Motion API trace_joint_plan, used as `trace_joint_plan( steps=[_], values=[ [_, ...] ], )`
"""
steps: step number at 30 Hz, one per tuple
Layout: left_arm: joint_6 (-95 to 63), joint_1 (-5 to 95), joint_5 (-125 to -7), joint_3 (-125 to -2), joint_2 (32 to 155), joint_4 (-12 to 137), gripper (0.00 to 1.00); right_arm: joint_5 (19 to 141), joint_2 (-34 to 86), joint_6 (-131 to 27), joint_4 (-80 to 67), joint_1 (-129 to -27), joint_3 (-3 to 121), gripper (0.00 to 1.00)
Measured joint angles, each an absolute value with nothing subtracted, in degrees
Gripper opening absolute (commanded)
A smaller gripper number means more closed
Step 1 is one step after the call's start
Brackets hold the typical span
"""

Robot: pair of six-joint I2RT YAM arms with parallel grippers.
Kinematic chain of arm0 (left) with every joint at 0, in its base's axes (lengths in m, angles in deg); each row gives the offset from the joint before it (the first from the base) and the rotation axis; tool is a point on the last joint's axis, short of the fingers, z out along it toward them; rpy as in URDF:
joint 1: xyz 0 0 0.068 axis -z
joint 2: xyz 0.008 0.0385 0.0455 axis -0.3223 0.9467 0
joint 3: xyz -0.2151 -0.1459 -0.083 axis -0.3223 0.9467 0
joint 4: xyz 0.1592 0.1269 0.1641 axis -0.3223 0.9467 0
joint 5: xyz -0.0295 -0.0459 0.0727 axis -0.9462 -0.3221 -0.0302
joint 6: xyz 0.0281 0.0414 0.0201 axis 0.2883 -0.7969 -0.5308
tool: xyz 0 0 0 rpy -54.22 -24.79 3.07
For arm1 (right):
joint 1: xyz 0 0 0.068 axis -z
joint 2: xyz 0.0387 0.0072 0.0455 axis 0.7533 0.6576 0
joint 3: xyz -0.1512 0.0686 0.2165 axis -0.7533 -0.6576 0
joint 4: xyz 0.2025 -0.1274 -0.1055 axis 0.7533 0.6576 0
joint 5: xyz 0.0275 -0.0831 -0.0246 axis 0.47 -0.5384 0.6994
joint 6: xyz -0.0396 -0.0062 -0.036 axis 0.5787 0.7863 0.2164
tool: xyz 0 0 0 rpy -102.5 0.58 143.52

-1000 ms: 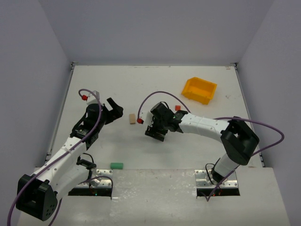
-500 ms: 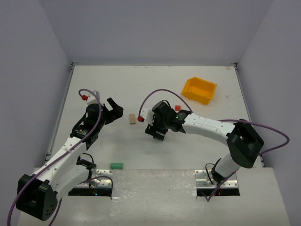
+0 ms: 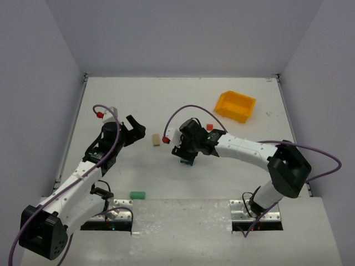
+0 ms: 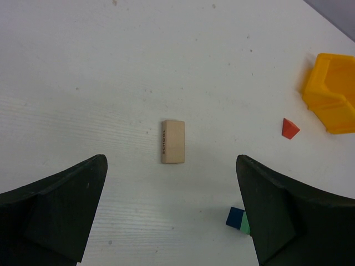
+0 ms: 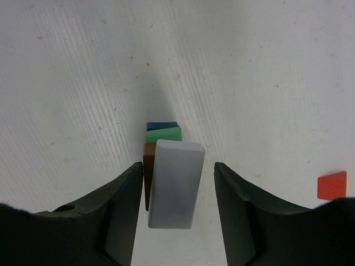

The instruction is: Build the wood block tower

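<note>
Wood block tower (image 5: pixel 163 133): mid-table, small green and blue wooden blocks touching; we cannot tell whether stacked | nearest, our right gripper (image 5: pixel 176 166) stands narrowed astride a pale oblong wooden block (image 5: pixel 175 191); gaps both sides, nothing held | we should centre, close evenly, avoid nudging the stack | left gripper (image 3: pixel 137 127) wide over a tan oblong wooden block (image 4: pixel 172 142) | beyond: red wooden wedge (image 4: pixel 290 128); yellow plastic bin (image 4: pixel 331 91)

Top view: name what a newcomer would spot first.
The yellow bin stands out at the back right. At mid-table the right gripper straddles a pale block over a blue-green stack. A tan block lies loose to its left.
</note>
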State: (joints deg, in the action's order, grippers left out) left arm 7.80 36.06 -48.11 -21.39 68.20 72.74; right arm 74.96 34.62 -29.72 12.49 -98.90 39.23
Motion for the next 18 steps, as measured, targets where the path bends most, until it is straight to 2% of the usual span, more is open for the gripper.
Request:
trace_joint_plan(
  steps=[12, 18],
  values=[
    [7.79, 36.06, -48.34, -21.37, 68.22, 72.41, 1.0, 75.39, 34.48, -29.66, 12.59, -98.9, 39.23, 0.42],
    [7.81, 36.06, -48.34, -21.37, 68.22, 72.41, 1.0, 75.86, 34.05, -29.27, 12.59, -98.9, 38.83, 0.43]
  ],
)
